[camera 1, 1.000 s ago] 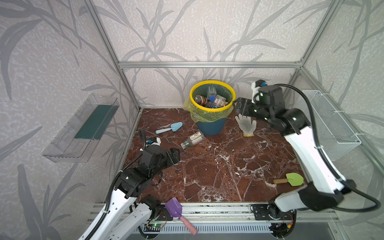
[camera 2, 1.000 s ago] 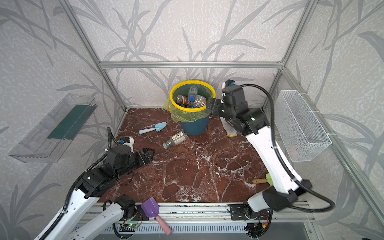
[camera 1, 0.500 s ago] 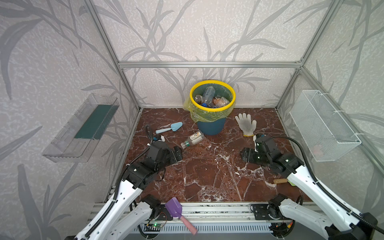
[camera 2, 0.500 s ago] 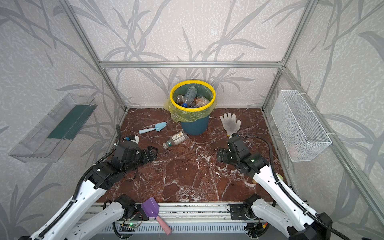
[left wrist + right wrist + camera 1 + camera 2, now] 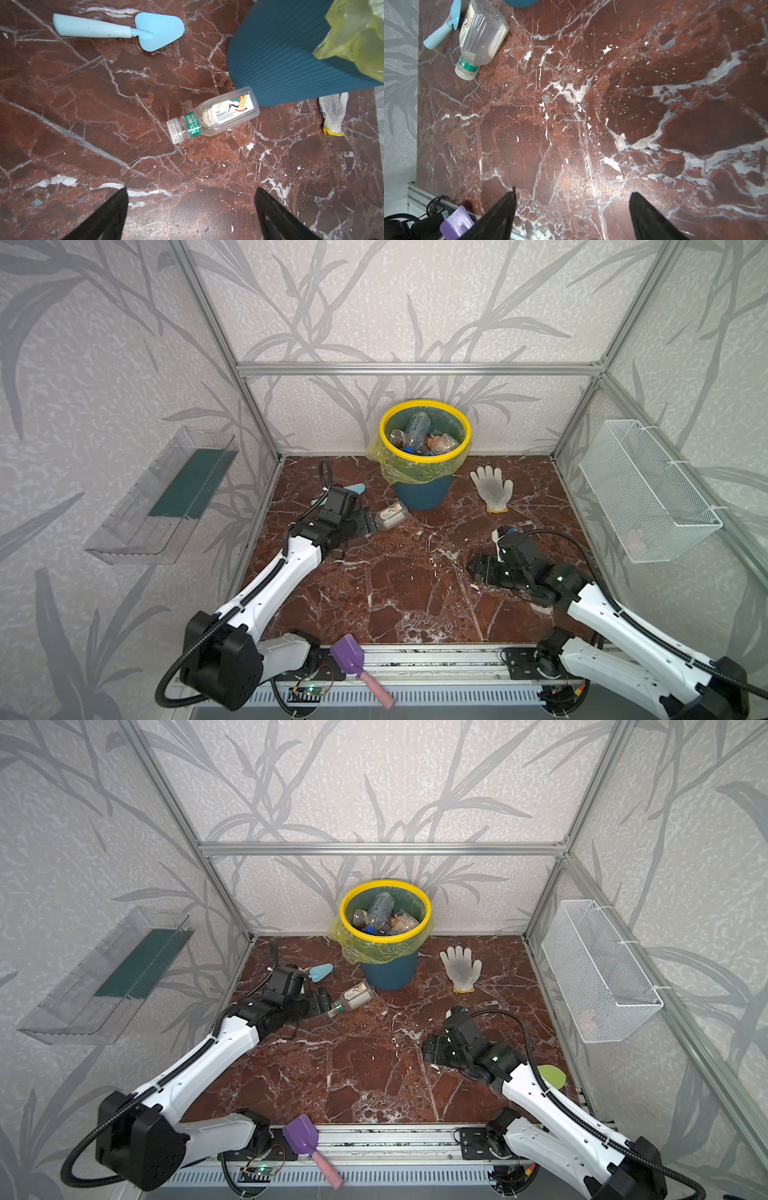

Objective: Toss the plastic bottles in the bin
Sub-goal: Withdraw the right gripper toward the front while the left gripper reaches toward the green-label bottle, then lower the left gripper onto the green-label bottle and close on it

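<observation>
1. Purple scoop (image 5: 347,657) with a pink handle: lies on the front rail between the two arm bases.
2. Right gripper (image 5: 572,191): low over the marble floor (image 5: 395,593), right of centre. Its fingers stand apart with only bare floor between them; it holds nothing.
3. Light-green flat blade (image 5: 552,1076): on the floor near the right wall, partly hidden behind the right arm.
4. Left gripper (image 5: 190,189): reaches out on the left side of the floor towards the foot of the bin. Its fingers are spread wide with nothing between them. In the left wrist view the loose bottle lies ahead of the fingertips, apart from them.
5. Loose plastic bottle (image 5: 214,115): clear, with a green neck band and a white label bearing a crane. It lies on its side, cap towards the left gripper and base just beside the bin wall. Contact with the bin cannot be told.
6. Light-blue trowel (image 5: 124,29): flat on the floor, left of the bin and beyond the left gripper.
7. White work glove (image 5: 492,488): palm down on the floor, right of the bin and apart from it.
8. Bin (image 5: 422,493): a teal bucket with a yellow rim ring and a yellow liner bag draped over its side. It stands upright against the back wall.
9. Plastic bottles in the bin (image 5: 417,433): several, piled below the rim, clear and brownish with blue caps showing.
10. Clear plastic tray (image 5: 166,497): mounted on the left wall.
11. White wire-mesh basket (image 5: 644,489): mounted on the right wall.
</observation>
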